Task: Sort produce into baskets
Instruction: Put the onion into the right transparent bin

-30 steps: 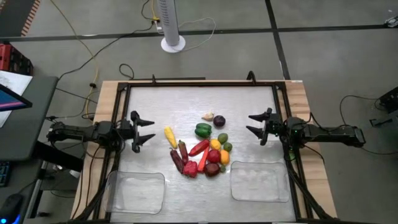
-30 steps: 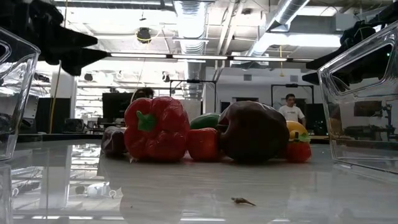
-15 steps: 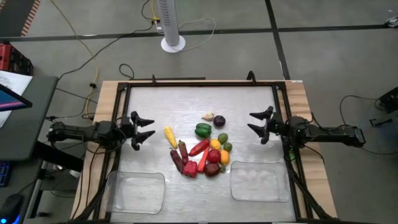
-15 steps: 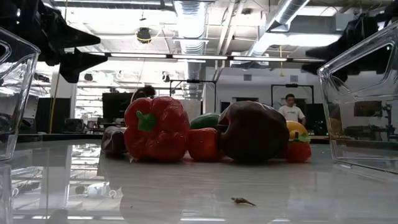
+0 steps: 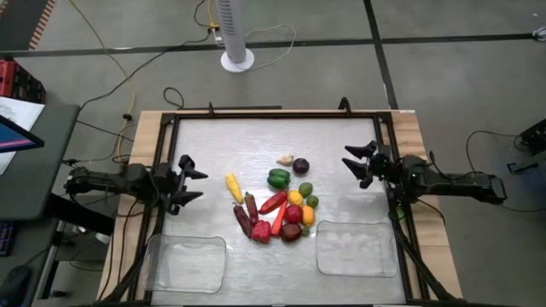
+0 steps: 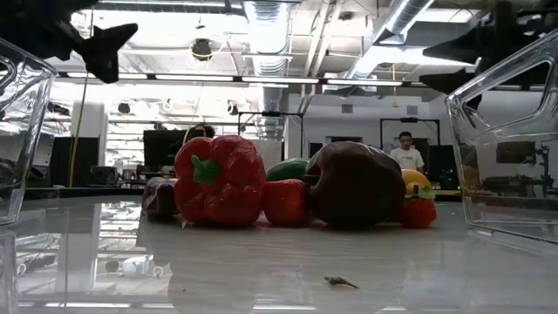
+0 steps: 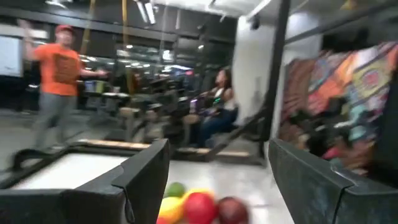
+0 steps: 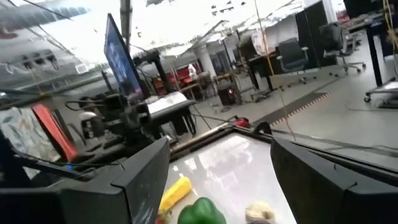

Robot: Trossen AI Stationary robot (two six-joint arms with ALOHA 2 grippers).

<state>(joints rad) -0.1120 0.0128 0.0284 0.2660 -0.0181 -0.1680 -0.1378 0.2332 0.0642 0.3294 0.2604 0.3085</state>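
The produce [image 5: 277,203] lies in a loose pile on the middle of the table: a yellow piece [image 5: 233,188], a green pepper [image 5: 278,178], a dark purple piece [image 5: 300,165], red peppers and an orange carrot. Two clear baskets stand near the front edge, one left [image 5: 185,263] and one right [image 5: 356,248]. My left gripper [image 5: 193,182] is open, left of the pile and above the table. My right gripper [image 5: 354,160] is open, right of the pile and above the table. Both are empty.
A black frame [image 5: 273,115] runs round the table. A white fan base [image 5: 237,60] stands on the floor beyond the far edge. Bare table lies between each gripper and the pile. People show in the room beyond in the low view [image 6: 405,148] and the left wrist view [image 7: 59,81].
My left gripper has drawn back toward the table's left edge and tipped a little toward the near edge. My right gripper has swung toward the far edge and risen. Both stay open. The produce and baskets have not moved.
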